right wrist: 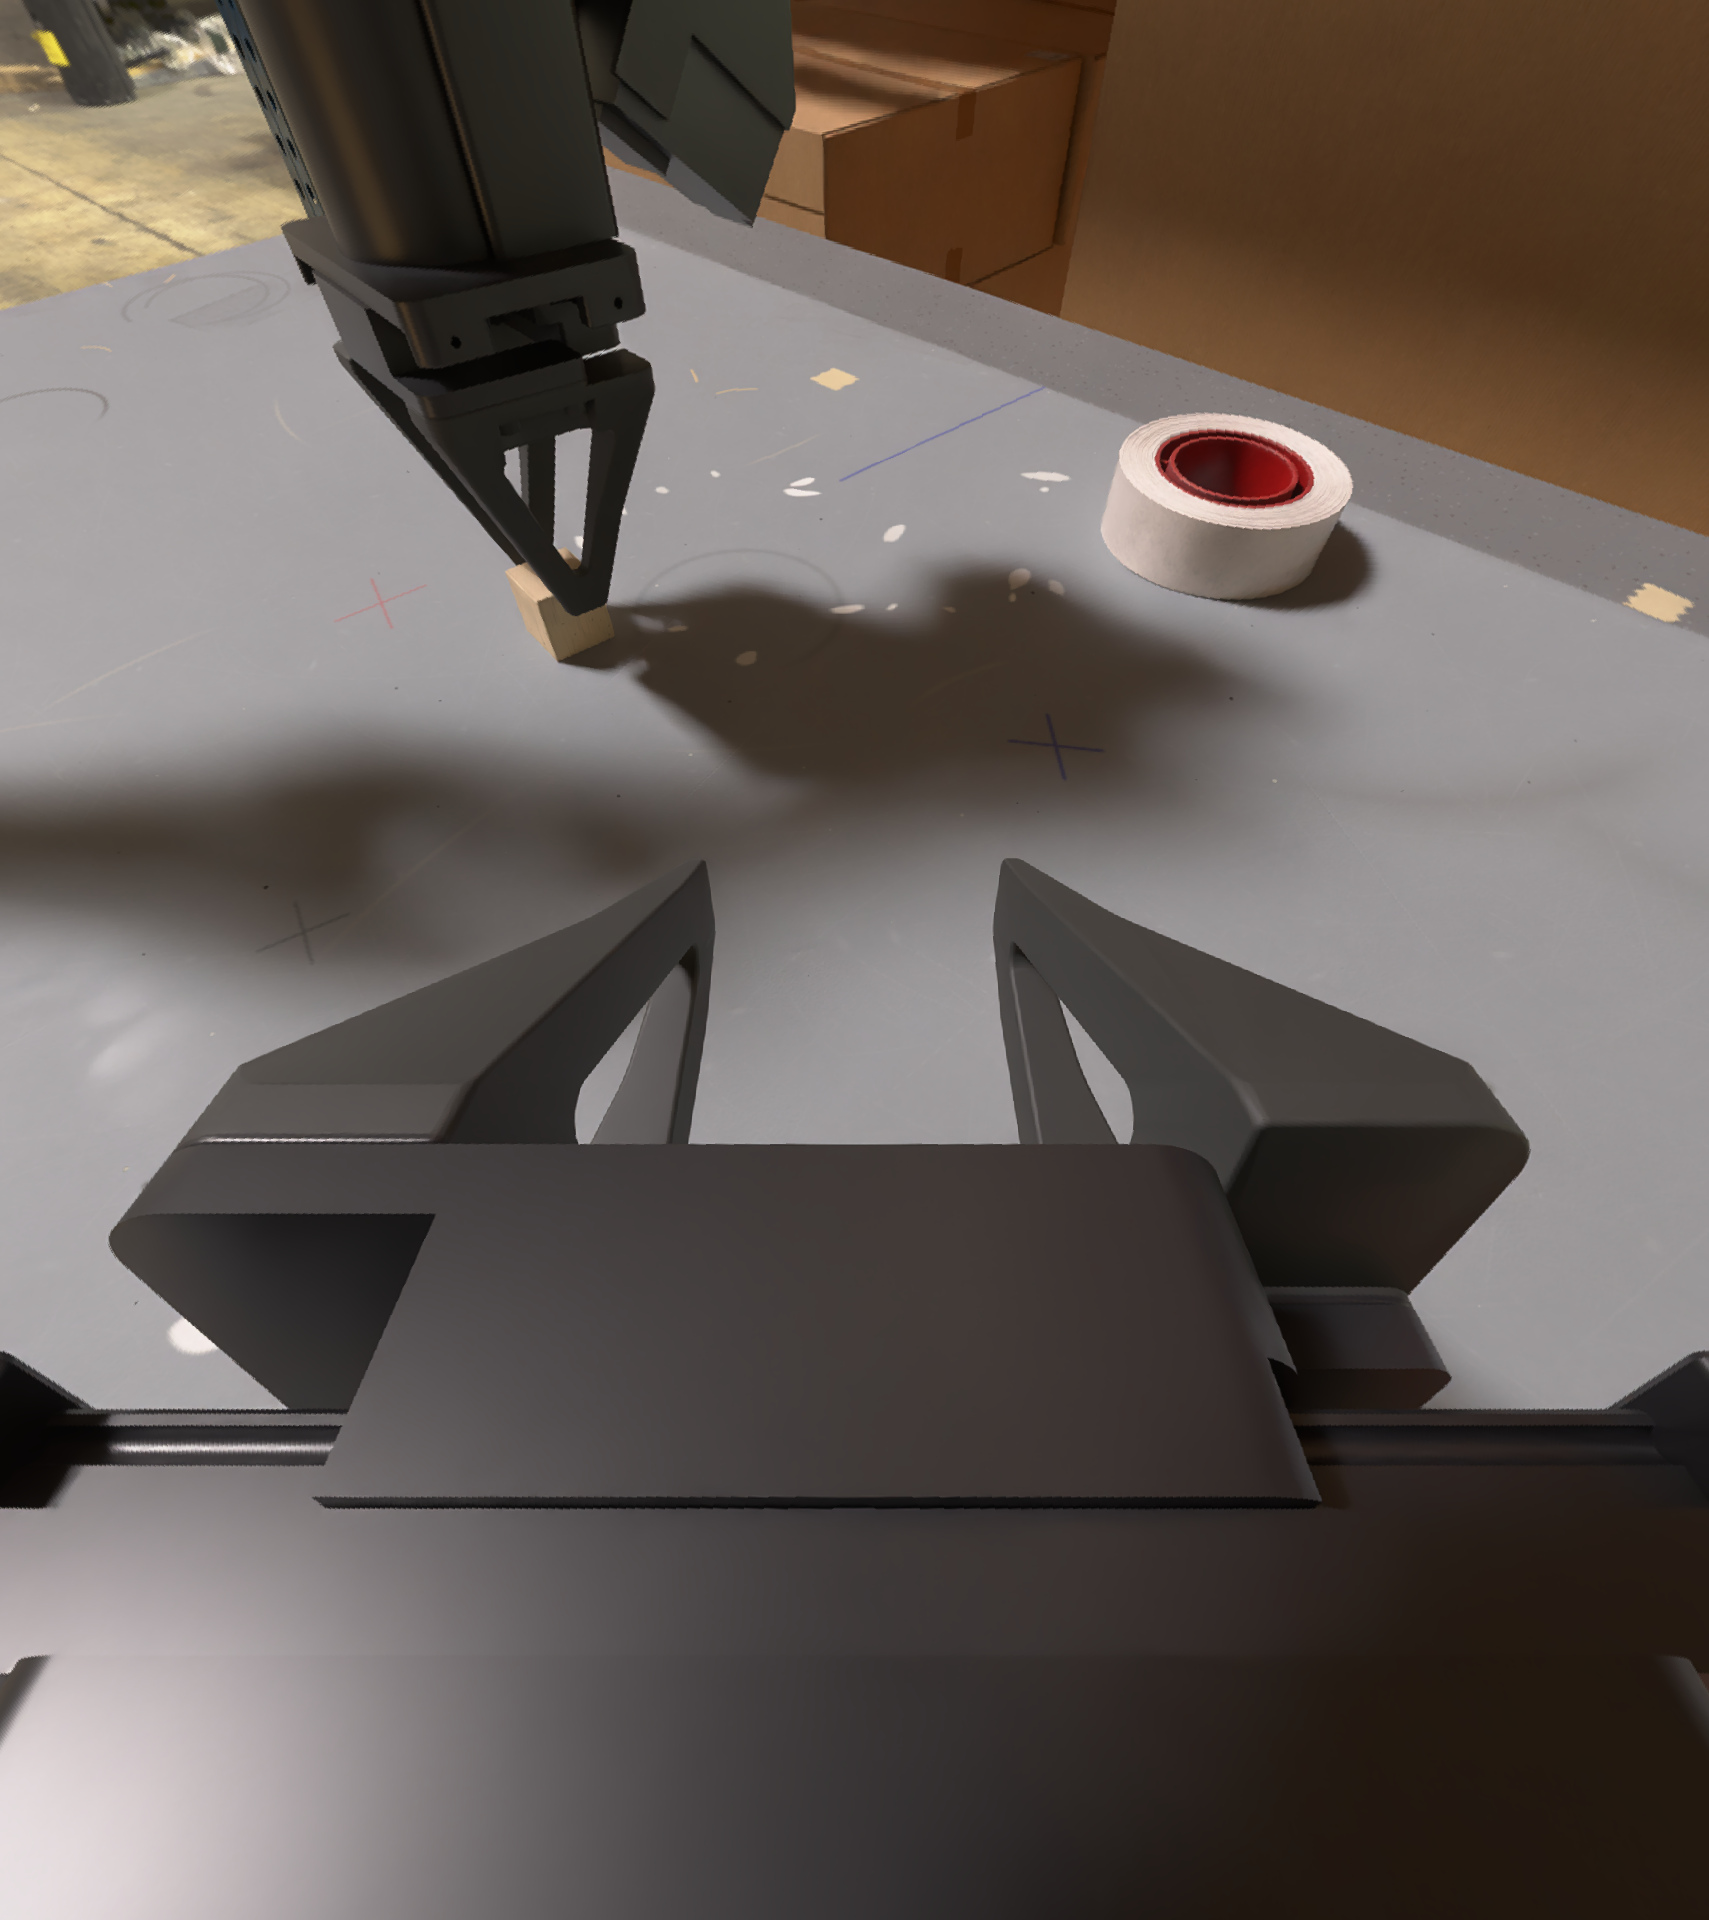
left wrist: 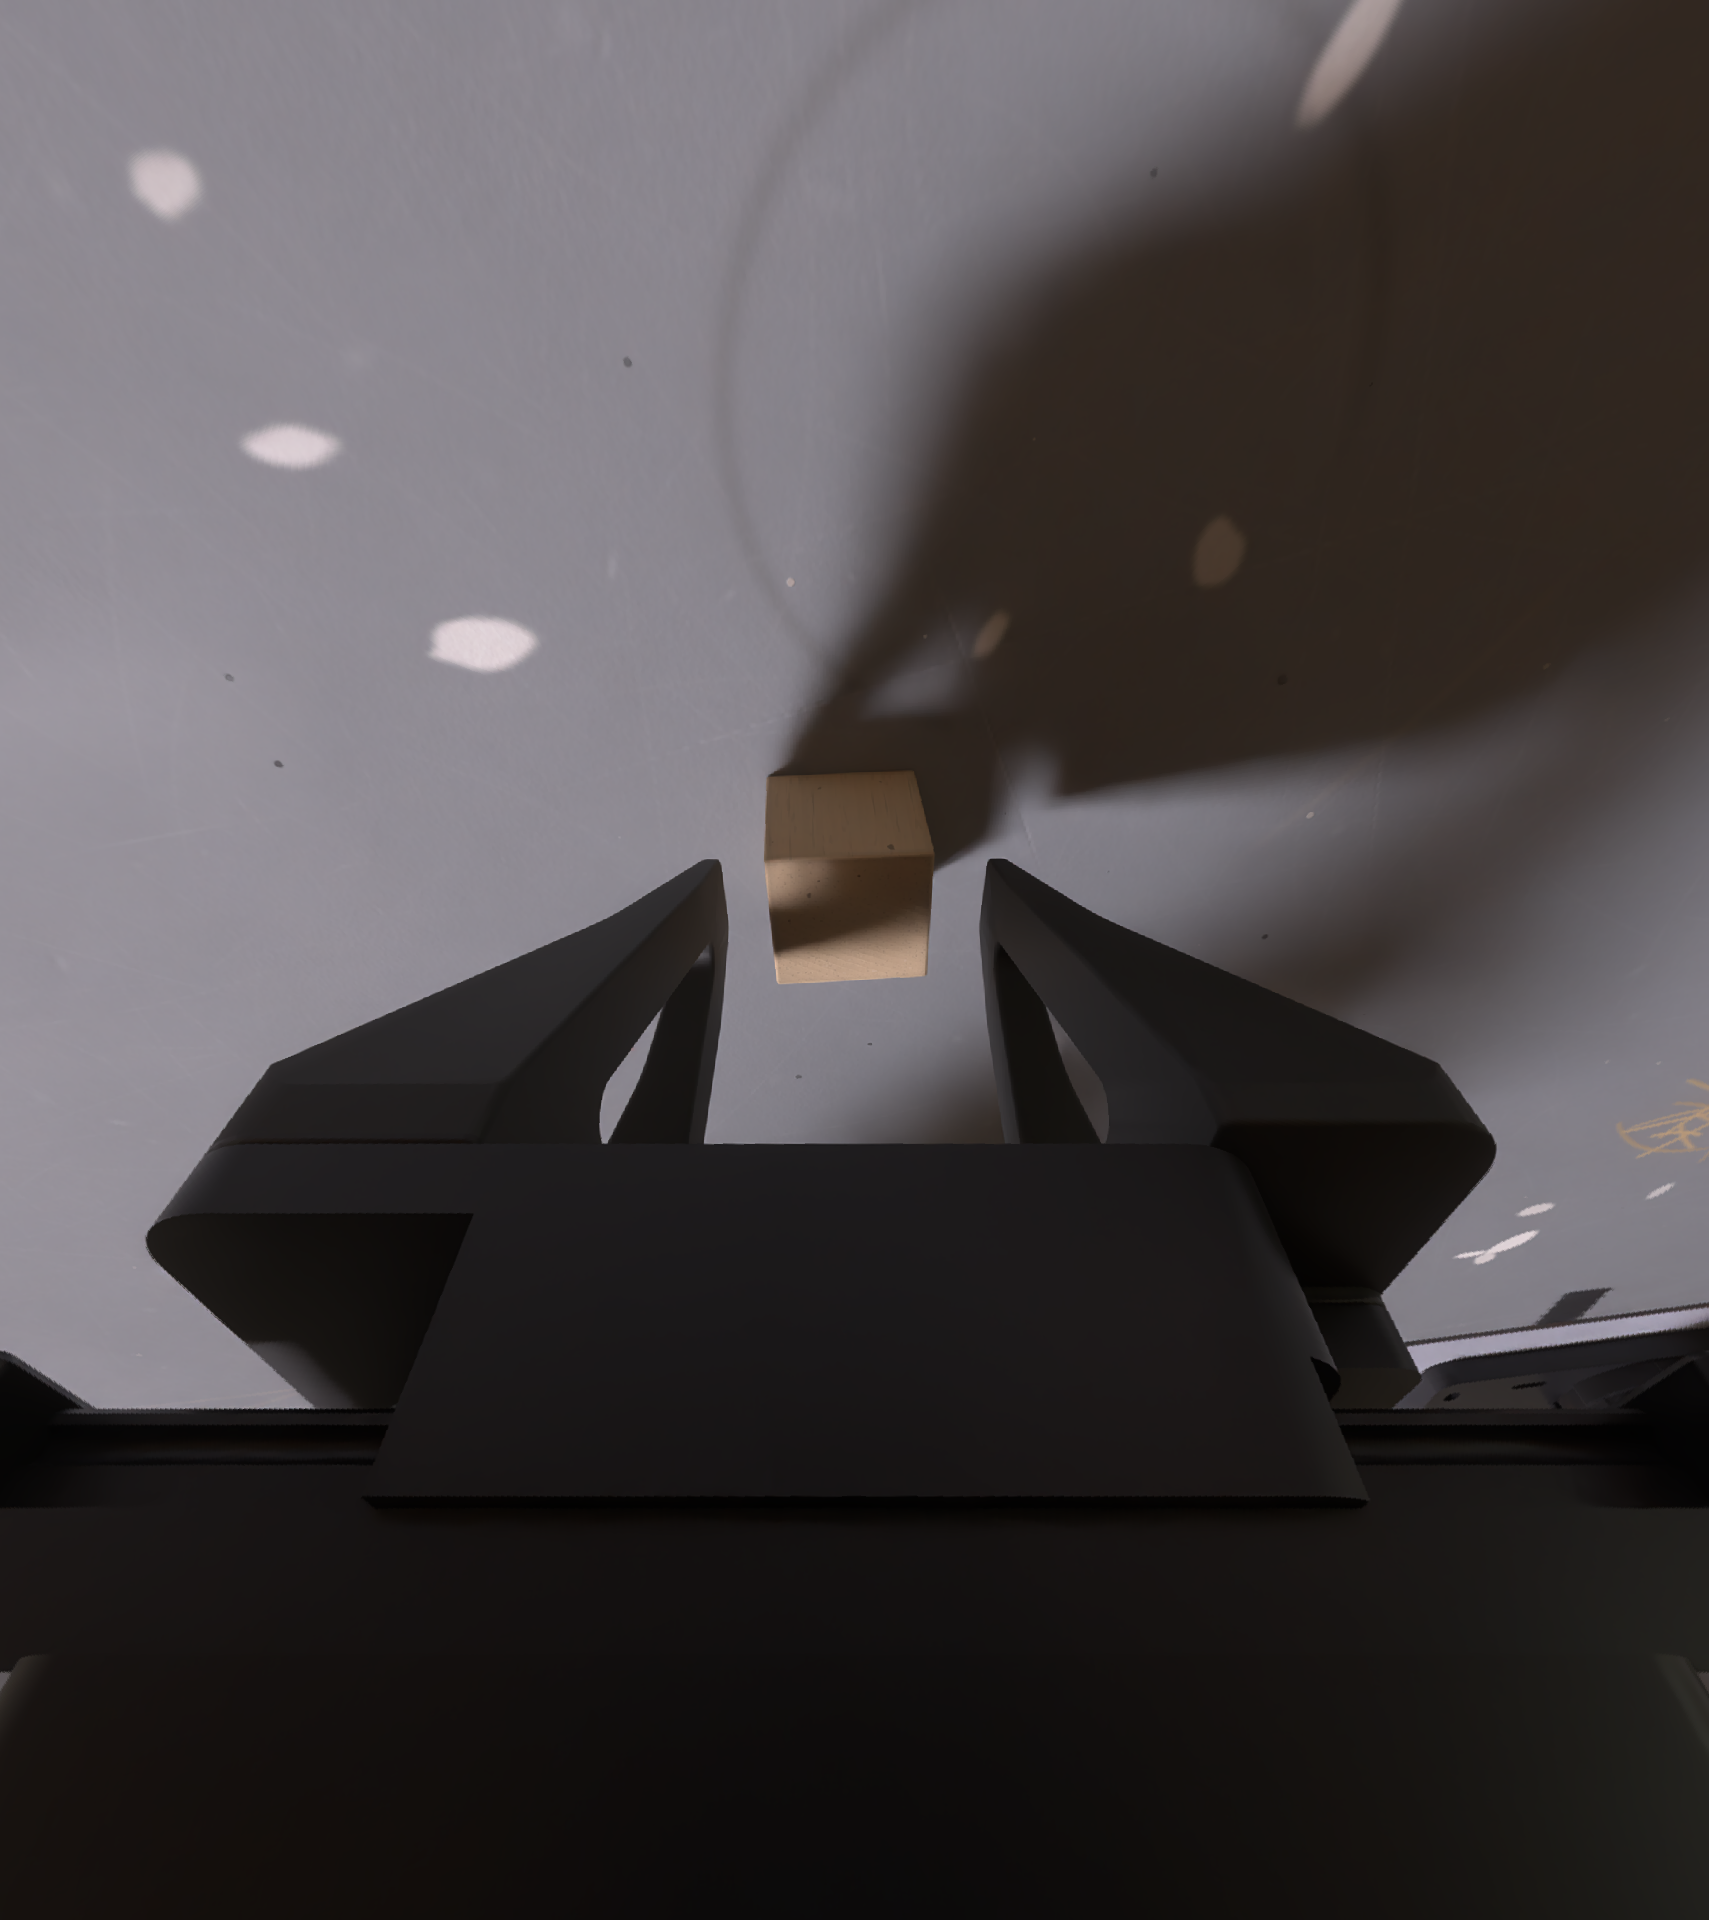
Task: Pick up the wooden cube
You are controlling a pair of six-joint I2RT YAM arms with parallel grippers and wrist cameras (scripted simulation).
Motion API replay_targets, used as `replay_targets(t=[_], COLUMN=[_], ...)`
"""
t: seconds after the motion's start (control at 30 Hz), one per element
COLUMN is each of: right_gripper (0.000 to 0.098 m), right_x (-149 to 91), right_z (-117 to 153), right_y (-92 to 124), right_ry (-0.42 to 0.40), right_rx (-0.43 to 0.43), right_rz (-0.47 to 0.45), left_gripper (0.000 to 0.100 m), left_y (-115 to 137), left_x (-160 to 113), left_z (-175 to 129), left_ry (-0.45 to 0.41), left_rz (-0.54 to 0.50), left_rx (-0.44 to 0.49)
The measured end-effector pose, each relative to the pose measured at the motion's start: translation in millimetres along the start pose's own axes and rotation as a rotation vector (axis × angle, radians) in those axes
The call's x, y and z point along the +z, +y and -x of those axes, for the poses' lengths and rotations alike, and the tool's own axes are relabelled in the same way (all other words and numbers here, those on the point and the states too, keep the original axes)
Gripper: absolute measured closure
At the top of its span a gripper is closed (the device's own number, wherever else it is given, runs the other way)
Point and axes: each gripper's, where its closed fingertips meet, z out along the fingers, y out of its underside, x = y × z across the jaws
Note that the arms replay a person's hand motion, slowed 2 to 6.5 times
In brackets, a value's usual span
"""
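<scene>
In the left wrist view, my left gripper (left wrist: 852,873) was spread wide, not squeezing, with the wooden cube (left wrist: 850,894) on the gray table (left wrist: 310,831) between its fingertips. The cube looked light and hard, so I would pinch its flat sides.

In the right wrist view, my right gripper (right wrist: 855,878) was spread apart, holding nothing, far from the cube and the white tape roll (right wrist: 1224,520).

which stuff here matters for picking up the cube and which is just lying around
For the job:
- small light wooden cube
- left gripper, open, straddling the cube

Lying about:
- white tape roll with red core
- brown cardboard boxes
- right gripper, open, idle
</scene>
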Motion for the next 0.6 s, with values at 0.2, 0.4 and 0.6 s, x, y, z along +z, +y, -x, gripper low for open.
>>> replay_targets(t=[0.2, 0.4, 0.6], right_gripper=[0.0519, 0.0518, 0.0518], right_x=[0.2, 1.1, 1.7], right_z=[0.7, 2.6, 3.7], right_y=[1.0, 1.2, 1.5], right_ry=[-0.002, -0.007, -0.010], right_rx=[0.003, 0.002, 0.002], right_rz=[0.004, 0.006, 0.008], left_gripper=[0.060, 0.070, 0.074], left_y=[3.9, 2.9, 2.4], left_x=[4.3, 7.4, 7.7], left_z=[0.0, 0.5, 1.0], left_ry=[0.008, 0.008, 0.007], left_rz=[0.009, -0.001, -0.005], left_rx=[-0.007, -0.007, -0.009])
